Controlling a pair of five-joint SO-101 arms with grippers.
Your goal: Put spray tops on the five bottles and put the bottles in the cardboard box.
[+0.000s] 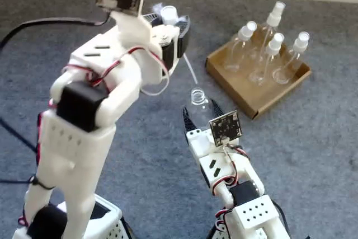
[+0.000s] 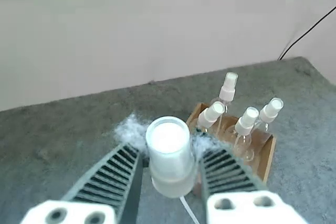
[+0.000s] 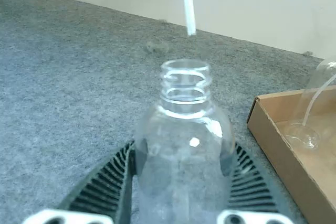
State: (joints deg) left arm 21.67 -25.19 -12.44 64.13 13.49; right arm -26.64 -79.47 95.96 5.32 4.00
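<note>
Closest to the lens, the left arm fills the left half of the high view. At upper centre its left gripper is clamped on a white spray top. At upper right the cardboard box holds four capped bottles. At lower centre the right gripper is closed around the body of the fifth bottle, which stands upright with its neck open, near the box. The top's thin dip tube hangs above that neck, not yet inside. The clear, thin-walled plastic probably weighs little and is slick, so a gentle grip on the body below the shoulder suits it. The tube looks bendy.
</note>
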